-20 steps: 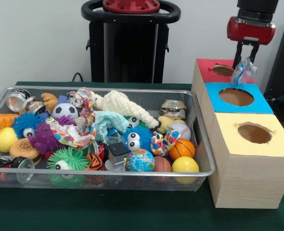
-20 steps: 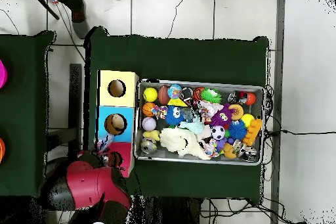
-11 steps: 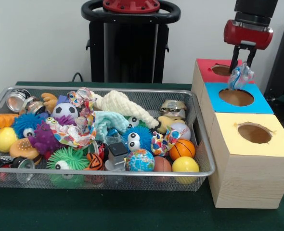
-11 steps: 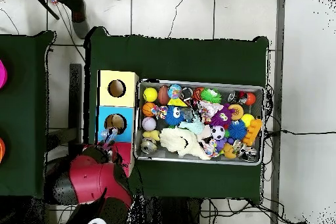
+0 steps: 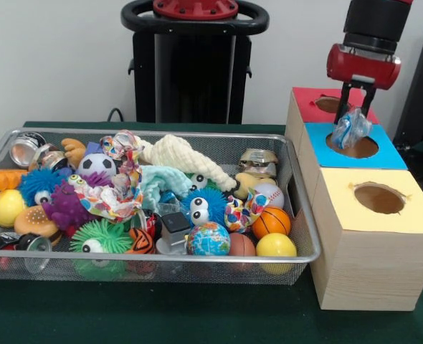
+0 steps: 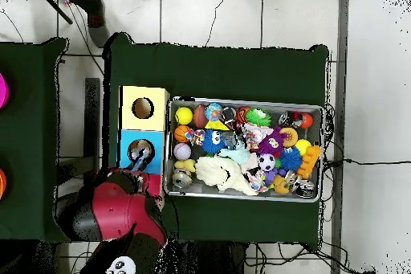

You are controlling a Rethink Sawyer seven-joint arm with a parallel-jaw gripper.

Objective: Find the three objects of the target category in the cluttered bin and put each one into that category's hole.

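Note:
In the front view my gripper hangs over the hole of the blue box, shut on a crumpled clear plastic bag with something blue and white inside. The bag dangles just above the blue box's round hole. The red box lies behind it and the yellow box in front. From above, the gripper shows over the blue box, with the red arm below it. The wire bin holds patterned scrunchies, balls and furry toys.
The wire bin sits on the green table beside the three boxes. A black stand rises behind the bin. Cables run over the tiled floor around the table.
The gripper has carried the bag from above the red box forward to above the blue box's hole. The bin's contents have not moved.

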